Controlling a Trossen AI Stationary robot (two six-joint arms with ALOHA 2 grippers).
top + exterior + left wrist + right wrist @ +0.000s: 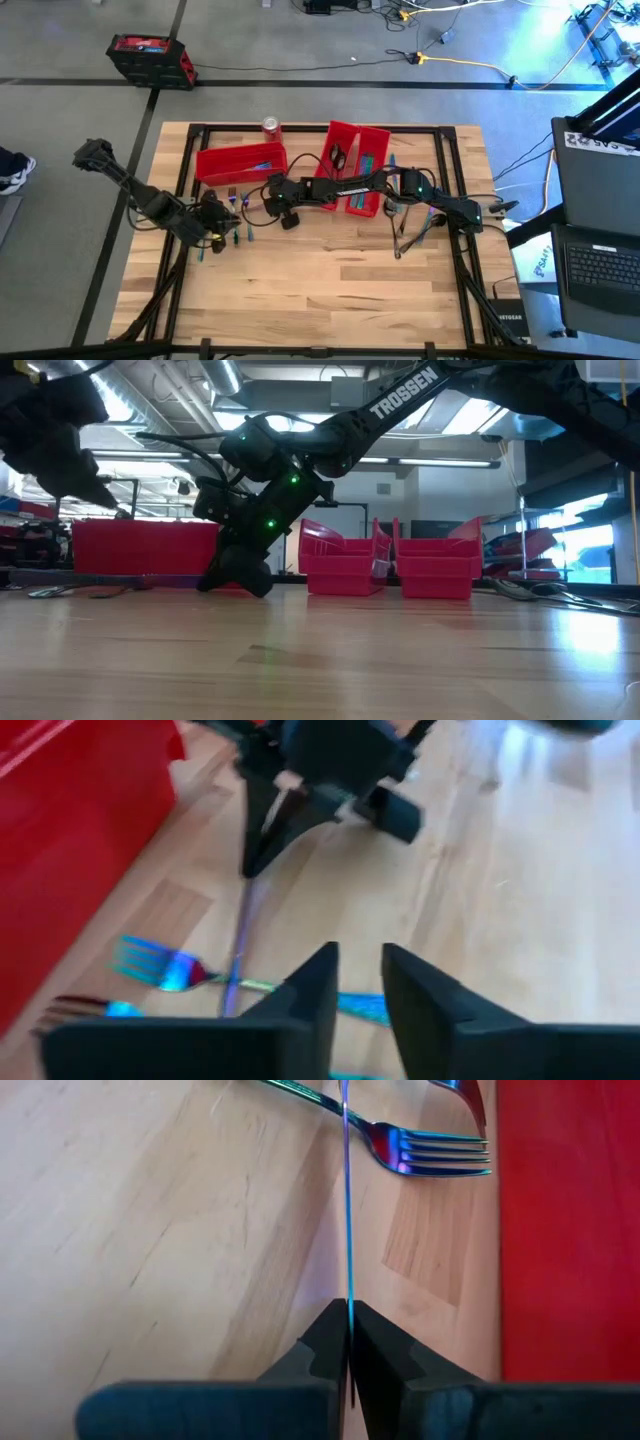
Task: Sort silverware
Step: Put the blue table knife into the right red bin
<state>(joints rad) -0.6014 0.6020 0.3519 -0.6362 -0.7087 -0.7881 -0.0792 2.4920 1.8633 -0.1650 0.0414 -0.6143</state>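
Right tool [349,1342] clenched on thin knife [346,1200], blade crossing fork [420,1146] beside red bin [570,1230]; left tool [360,982] slightly parted.

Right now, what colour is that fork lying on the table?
Shimmering blue and purple fork, clearest in the right wrist view.

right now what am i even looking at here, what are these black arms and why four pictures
These are two robot arms at a wooden table, each ending in a two-finger gripper. One picture looks straight down from above, one looks level across the tabletop, and the other two come from cameras on each arm's wrist. On the table lie red bins, a red soda can and small shiny blue-purple silverware, such as a fork. The right gripper has reached across toward the left bin and is shut on a thin knife. The left gripper hangs slightly open well above the table beside it, holding nothing.
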